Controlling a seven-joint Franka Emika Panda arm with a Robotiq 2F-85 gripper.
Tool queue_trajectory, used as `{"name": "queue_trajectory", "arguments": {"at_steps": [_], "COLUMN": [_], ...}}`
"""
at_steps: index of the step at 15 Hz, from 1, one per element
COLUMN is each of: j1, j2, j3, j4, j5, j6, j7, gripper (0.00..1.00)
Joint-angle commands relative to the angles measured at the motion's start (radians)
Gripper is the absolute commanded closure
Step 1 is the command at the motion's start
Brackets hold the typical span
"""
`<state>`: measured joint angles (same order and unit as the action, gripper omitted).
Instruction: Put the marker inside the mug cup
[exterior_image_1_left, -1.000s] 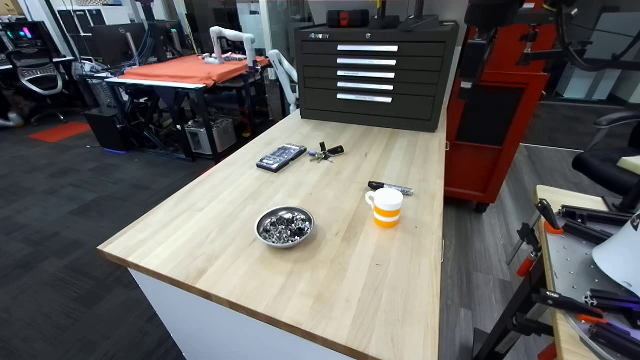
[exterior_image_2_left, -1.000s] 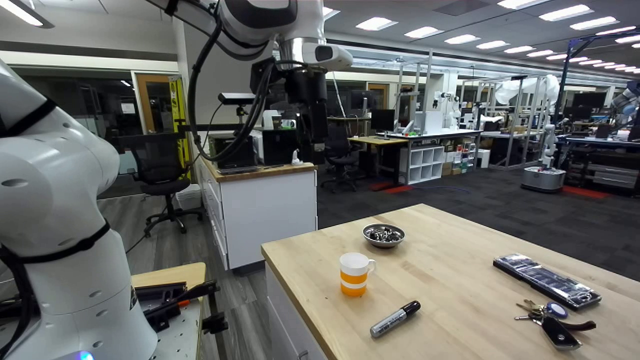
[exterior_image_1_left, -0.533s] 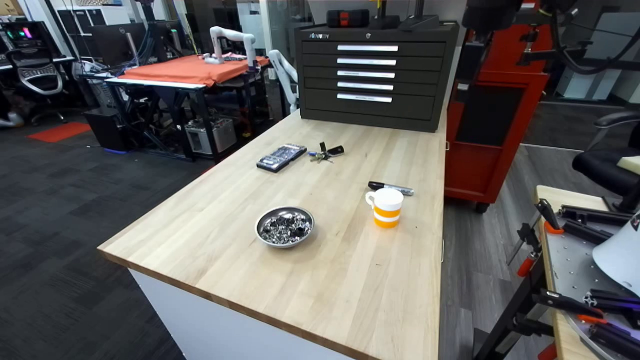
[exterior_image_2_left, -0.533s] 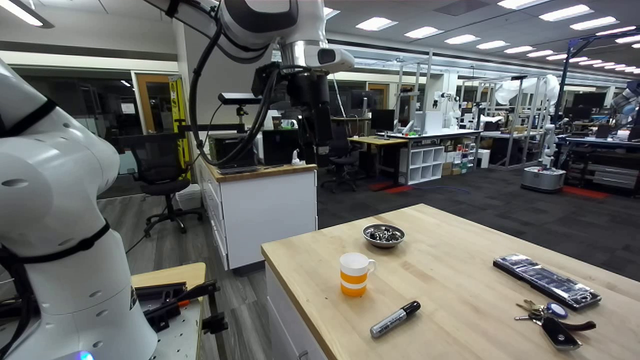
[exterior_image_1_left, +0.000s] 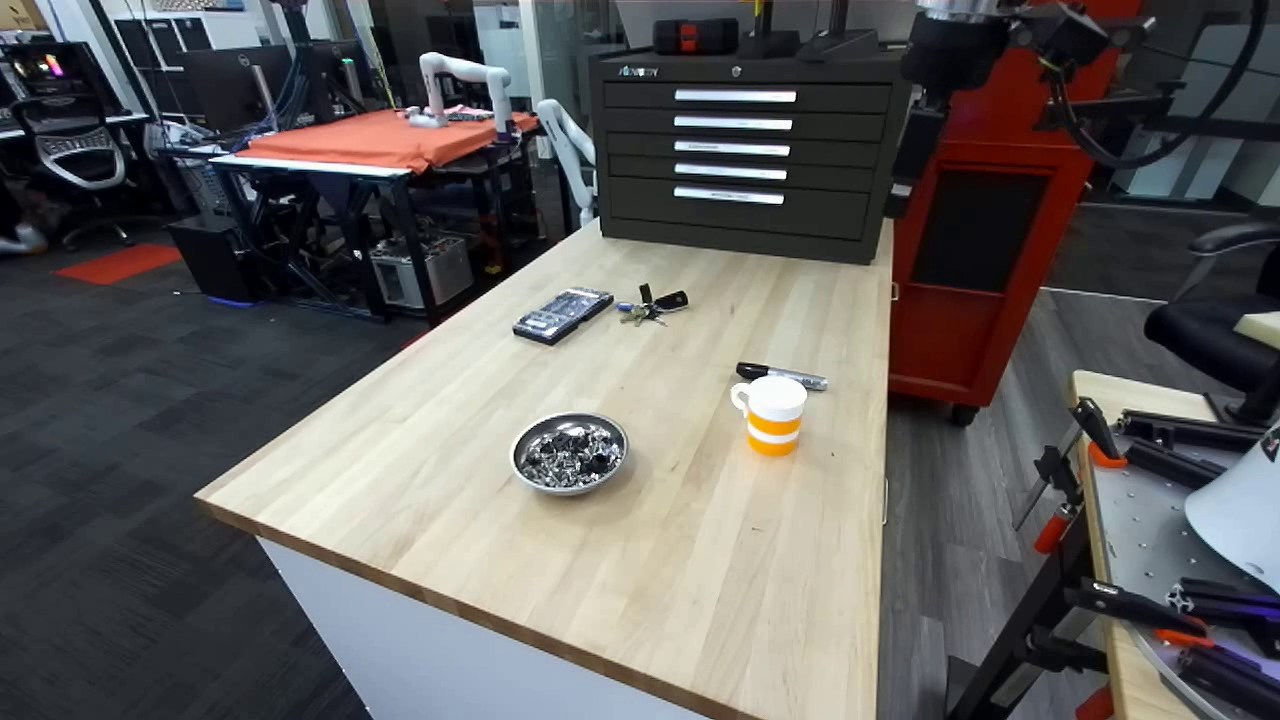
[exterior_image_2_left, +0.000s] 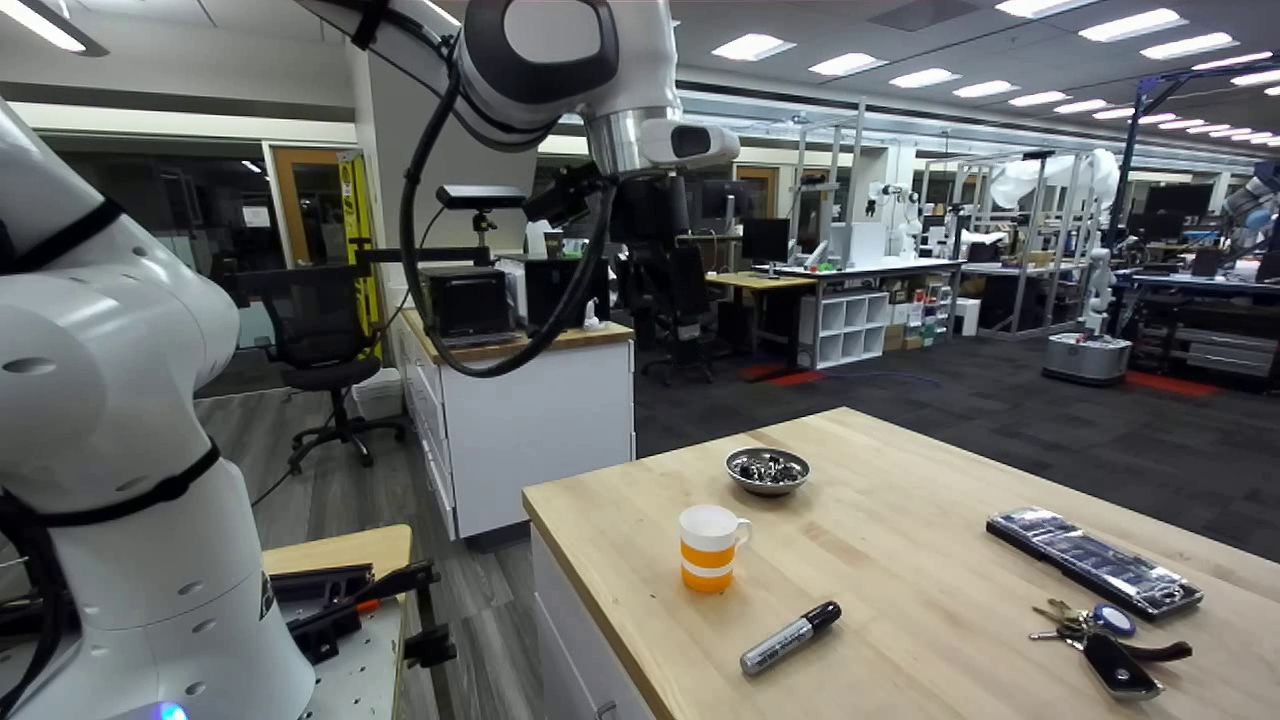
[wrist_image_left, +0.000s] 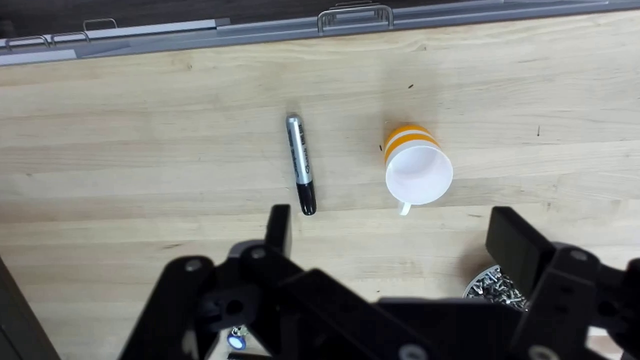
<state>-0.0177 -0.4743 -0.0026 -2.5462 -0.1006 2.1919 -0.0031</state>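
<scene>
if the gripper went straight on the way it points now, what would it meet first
Probably the mug cup: in the wrist view it shows ahead of the open gripper, within the spread of its jaws. Depth is hard to judge, so the gripper might miss and meet the tabletop instead.

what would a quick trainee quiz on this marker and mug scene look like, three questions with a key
1. True or false: the marker lies on the table, outside the mug.
2. Multiple choice: the mug's coloured bands are (a) blue, (b) orange, (c) green.
3. Fill in the blank: the gripper stands ____, holding nothing.
Key: 1. true; 2. b; 3. open.
</scene>
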Motion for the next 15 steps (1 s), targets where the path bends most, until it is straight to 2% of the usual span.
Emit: {"name": "queue_trajectory", "arguments": {"at_steps": [1,15], "j1": [-0.006,-0.033], "j2": [0.056,0.393], "j3": [-0.04,-0.081], "j4": [-0.019,0.006], "j5": [-0.012,-0.038], "j6": [0.098,0.366], "j7": [-0.091,-0.215], "gripper": [0.0,0.0]}}
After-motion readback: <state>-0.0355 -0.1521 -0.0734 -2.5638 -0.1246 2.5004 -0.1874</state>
